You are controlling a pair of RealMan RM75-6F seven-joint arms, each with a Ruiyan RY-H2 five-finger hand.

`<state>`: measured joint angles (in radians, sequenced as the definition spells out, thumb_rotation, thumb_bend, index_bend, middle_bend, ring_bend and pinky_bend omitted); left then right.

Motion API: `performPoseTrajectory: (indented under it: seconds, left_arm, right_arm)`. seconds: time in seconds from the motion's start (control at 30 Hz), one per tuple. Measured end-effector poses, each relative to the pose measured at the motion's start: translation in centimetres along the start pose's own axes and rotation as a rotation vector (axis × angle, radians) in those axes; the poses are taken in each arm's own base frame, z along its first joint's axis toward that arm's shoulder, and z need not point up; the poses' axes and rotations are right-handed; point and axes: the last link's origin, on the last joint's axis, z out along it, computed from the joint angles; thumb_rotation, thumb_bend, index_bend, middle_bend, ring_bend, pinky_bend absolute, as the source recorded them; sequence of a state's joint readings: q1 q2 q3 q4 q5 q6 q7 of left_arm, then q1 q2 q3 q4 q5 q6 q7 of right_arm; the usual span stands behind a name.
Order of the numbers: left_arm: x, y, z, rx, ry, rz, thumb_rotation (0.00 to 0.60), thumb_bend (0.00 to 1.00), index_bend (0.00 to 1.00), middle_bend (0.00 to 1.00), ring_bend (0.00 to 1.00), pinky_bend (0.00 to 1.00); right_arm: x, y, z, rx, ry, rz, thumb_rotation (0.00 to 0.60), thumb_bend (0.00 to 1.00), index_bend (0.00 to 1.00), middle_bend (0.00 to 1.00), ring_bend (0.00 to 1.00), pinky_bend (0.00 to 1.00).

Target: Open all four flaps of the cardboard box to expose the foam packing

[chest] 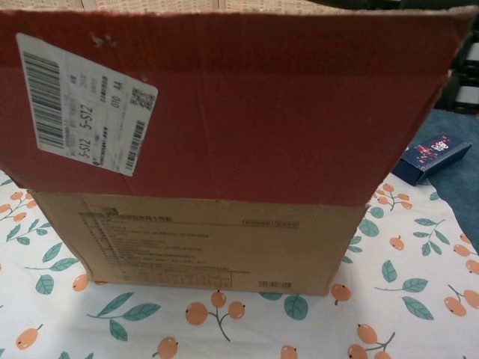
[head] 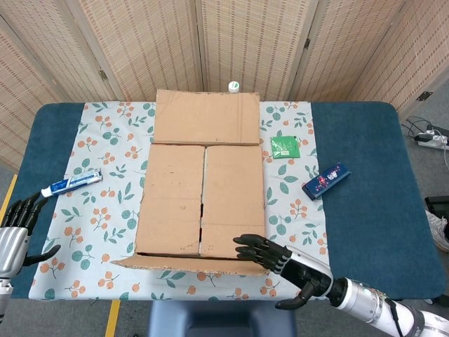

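Cardboard box (head: 202, 200) sits mid-counter on a floral cloth (head: 105, 140) that covers the blue counter (head: 365, 175). Far flap (head: 207, 116) is folded back flat, lying open toward the screen behind. Near flap (head: 189, 264) is swung out toward the robot, roughly level; head view shows only its thin brown edge, chest view shows its red underside (chest: 247, 112) filling the upper frame, with a white barcode label (chest: 86, 101) on the left part. The two inner side flaps (head: 202, 196) lie closed, meeting along a centre seam, so foam packing is not visible. Box front wall with printed text (chest: 194, 243) shows below the red flap in chest view.

Right hand (head: 284, 263) is at the near-right corner of the box, fingers (head: 252, 246) spread and lying on or just over the right end of the near flap; thumb points down and away, nothing gripped. Exact contact hard to tell. Left hand (head: 15, 232) is at the left counter edge, well apart from the box, fingers spread, holding nothing.

Toothpaste tube (head: 71, 183) lies on the cloth left of the box. Green packet (head: 285, 147) lies right of the box near the far flap. Dark blue small box (head: 326, 180) lies further right at the cloth edge, also seen in chest view (chest: 438, 155). White cap-like object (head: 233, 87) sits behind the far flap, partly hidden.
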<state>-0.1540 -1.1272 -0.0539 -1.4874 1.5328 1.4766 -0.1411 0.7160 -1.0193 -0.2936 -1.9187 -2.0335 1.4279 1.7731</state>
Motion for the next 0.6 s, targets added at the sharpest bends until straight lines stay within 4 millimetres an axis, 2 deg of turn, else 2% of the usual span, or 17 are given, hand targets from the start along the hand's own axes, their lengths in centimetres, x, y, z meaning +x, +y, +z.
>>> performPoseTrajectory:
  seconds: [0.37,0.6]
  left_arm:
    - [0.0,0.1,0.0,-0.002,0.004,0.004,0.600,0.21,0.00,0.00,0.00,0.00]
    - [0.0,0.3,0.1,-0.010,0.003,0.005,0.600,0.21,0.00,0.00,0.00,0.00]
  right_arm:
    - [-1.2,1.0,-2.0,-0.027,-0.006,-0.017,0.600,0.25,0.00,0.00,0.00,0.00]
    - [-0.8,0.7,-2.2,-0.005,0.021,-0.085,0.600,0.25,0.00,0.00,0.00,0.00]
